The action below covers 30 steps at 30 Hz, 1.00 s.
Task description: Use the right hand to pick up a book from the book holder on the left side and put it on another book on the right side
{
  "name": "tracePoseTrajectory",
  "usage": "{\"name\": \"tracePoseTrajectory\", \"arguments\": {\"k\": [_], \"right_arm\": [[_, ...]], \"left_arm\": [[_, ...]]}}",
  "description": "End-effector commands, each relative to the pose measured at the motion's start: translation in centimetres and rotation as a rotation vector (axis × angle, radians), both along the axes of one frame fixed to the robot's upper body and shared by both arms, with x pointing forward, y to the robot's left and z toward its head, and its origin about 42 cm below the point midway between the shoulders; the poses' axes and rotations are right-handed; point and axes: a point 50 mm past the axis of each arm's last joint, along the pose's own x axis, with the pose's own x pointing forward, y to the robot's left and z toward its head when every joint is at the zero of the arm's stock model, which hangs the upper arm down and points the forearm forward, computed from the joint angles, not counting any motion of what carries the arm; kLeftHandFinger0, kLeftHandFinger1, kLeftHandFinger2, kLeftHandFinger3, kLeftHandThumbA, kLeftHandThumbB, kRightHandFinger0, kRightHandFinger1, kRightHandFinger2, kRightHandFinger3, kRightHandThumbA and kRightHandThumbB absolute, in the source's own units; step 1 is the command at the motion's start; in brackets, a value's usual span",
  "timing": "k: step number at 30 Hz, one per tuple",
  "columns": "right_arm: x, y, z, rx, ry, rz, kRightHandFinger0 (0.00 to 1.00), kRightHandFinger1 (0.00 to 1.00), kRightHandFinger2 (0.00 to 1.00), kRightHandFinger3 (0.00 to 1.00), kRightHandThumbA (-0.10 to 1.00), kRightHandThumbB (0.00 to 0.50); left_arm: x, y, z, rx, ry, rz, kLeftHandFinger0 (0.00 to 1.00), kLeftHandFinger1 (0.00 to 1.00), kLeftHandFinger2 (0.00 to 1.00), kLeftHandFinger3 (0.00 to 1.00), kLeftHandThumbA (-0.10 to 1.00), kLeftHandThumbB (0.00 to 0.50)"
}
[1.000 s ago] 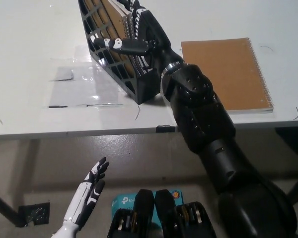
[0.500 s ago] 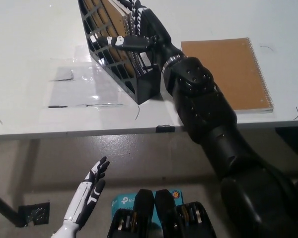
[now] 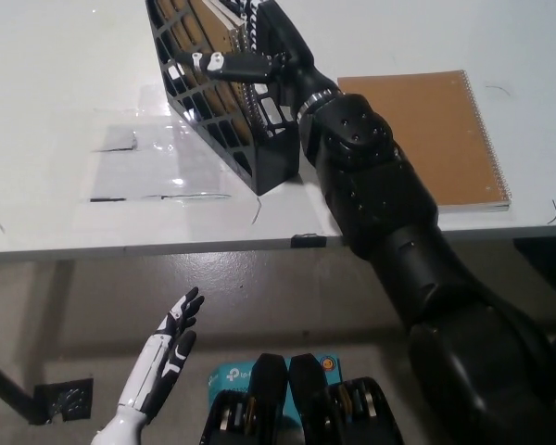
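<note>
Spiral book (image 3: 224,37) stood tilted in the black book holder (image 3: 224,120) on the white worktop (image 3: 65,111). Right robot hand (image 3: 259,51) reached into the holder at the book's edge; grip not discernible. To its right lay a brown notebook (image 3: 435,130), flat. Left robot hand (image 3: 162,357) rested low, fingers apart.

The right hand (image 3: 259,56) is glossy black, with small white tips on the digit crossing the book holder (image 3: 224,102). That holder, under and beside it, is a black lattice. Inside, the book (image 3: 208,32) shows a tan kraft cover with a black-and-white spiral edge. To the hand's right lies another book (image 3: 435,130), plain orange-brown with a pale wire binding. Both sit on a white tabletop (image 3: 65,111). The left hand (image 3: 162,357), far below, is white with black fingertips.
</note>
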Motion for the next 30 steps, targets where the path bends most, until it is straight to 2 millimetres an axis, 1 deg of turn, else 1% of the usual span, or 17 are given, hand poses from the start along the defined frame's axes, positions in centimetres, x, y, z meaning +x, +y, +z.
{"name": "tracePoseTrajectory", "arguments": {"k": [1,4,5,7,8,10,12,18,21,26,27,30], "right_arm": [[-0.1,1.7,4.2,0.01,-0.116,0.022,1.0,1.0,1.0,1.0,0.92,0.393],[0.1,1.7,4.1,0.01,-0.108,0.02,1.0,1.0,1.0,1.0,0.92,0.399],[0.1,1.6,4.0,0.01,-0.105,0.017,1.0,1.0,1.0,1.0,0.91,0.379],[0.2,1.6,3.9,0.009,-0.101,0.012,1.0,1.0,1.0,1.0,0.9,0.38],[0.2,1.5,3.8,0.004,-0.102,0.01,1.0,1.0,1.0,1.0,0.9,0.379],[0.3,1.5,3.8,-0.003,-0.101,0.01,1.0,1.0,1.0,1.0,0.91,0.365],[0.4,1.4,3.7,-0.008,-0.091,0.01,1.0,1.0,1.0,1.0,0.9,0.37],[0.8,0.9,3.1,-0.021,-0.07,0.003,1.0,1.0,1.0,1.0,0.9,0.341],[1.0,0.7,2.9,-0.029,-0.064,-0.006,1.0,1.0,1.0,1.0,0.9,0.337],[1.1,0.6,2.8,-0.034,-0.059,-0.009,1.0,1.0,1.0,1.0,0.9,0.333],[1.1,0.6,2.7,-0.033,-0.056,-0.011,1.0,1.0,1.0,1.0,0.9,0.335],[1.2,0.5,2.7,-0.037,-0.053,-0.009,1.0,1.0,1.0,1.0,0.9,0.334]], "left_arm": [[0.6,0.1,1.2,0.003,-0.057,-0.012,1.0,1.0,1.0,1.0,1.0,0.338],[0.6,0.1,1.3,0.004,-0.062,-0.012,1.0,1.0,1.0,1.0,1.0,0.338],[0.6,0.1,1.3,0.008,-0.067,-0.011,1.0,1.0,1.0,1.0,1.0,0.331],[0.6,0.1,1.4,0.009,-0.071,-0.012,1.0,1.0,1.0,1.0,1.0,0.325],[0.6,0.1,1.3,0.008,-0.067,-0.011,1.0,1.0,1.0,1.0,1.0,0.331],[0.7,0.1,1.4,0.012,-0.069,-0.01,1.0,1.0,1.0,1.0,1.0,0.331],[0.7,0.0,1.5,0.013,-0.07,-0.008,1.0,1.0,1.0,1.0,1.0,0.335],[0.6,0.0,1.6,0.012,-0.071,-0.009,1.0,1.0,1.0,1.0,1.0,0.332],[0.7,-0.1,1.5,0.005,-0.074,-0.012,1.0,1.0,1.0,1.0,1.0,0.323],[0.7,0.0,1.5,0.005,-0.073,-0.011,1.0,1.0,1.0,1.0,1.0,0.331],[0.7,0.0,1.6,0.01,-0.076,-0.012,1.0,1.0,1.0,1.0,1.0,0.319],[0.7,0.0,1.6,0.009,-0.074,-0.01,1.0,1.0,1.0,1.0,1.0,0.312]]}}
